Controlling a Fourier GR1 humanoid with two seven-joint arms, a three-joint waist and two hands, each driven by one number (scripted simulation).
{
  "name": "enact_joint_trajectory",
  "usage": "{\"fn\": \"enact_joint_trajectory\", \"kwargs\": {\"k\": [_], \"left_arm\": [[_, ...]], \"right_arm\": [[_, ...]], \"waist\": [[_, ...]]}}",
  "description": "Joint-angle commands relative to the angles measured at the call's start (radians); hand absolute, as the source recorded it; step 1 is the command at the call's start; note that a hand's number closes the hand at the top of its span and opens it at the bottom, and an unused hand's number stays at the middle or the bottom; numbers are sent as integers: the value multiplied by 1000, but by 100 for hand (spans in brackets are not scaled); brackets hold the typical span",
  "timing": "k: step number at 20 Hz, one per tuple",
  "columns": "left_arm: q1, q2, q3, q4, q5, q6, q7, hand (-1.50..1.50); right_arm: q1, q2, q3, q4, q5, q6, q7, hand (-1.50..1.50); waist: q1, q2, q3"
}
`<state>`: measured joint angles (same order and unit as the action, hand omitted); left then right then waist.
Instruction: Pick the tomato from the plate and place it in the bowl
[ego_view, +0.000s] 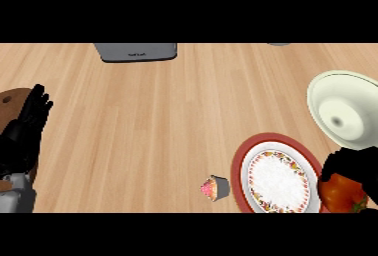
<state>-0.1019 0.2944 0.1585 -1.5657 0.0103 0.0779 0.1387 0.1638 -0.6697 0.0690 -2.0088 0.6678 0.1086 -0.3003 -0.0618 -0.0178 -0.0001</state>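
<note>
A red tomato (341, 195) shows at the lower right, beside the right rim of the plate (244, 165), which has a red border and a patterned white centre. My right hand (356, 164) curls over the tomato from above and hides its upper part. The cream bowl (345, 107) stands just behind the plate, at the right edge. My left hand (28, 125) rests open at the far left, fingers pointing up, over a brown board.
A small cupcake (215, 188) lies on its side left of the plate. A grey appliance (136, 51) stands at the counter's back edge. A brown wooden board (11, 107) lies at the left edge under my left hand.
</note>
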Motion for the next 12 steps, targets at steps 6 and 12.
{"fn": "enact_joint_trajectory", "kwargs": {"k": [6, 12], "left_arm": [[-3, -28, -30, -24, -26, 13, 5, 0], [-76, -31, -35, 30, -25, -12, 8, 0]], "right_arm": [[50, -130, -548, 29, -526, 208, -98, 150], [-162, -177, -513, 278, -554, 308, -53, 150]], "waist": [[32, 13, 0], [70, 21, 0]]}}
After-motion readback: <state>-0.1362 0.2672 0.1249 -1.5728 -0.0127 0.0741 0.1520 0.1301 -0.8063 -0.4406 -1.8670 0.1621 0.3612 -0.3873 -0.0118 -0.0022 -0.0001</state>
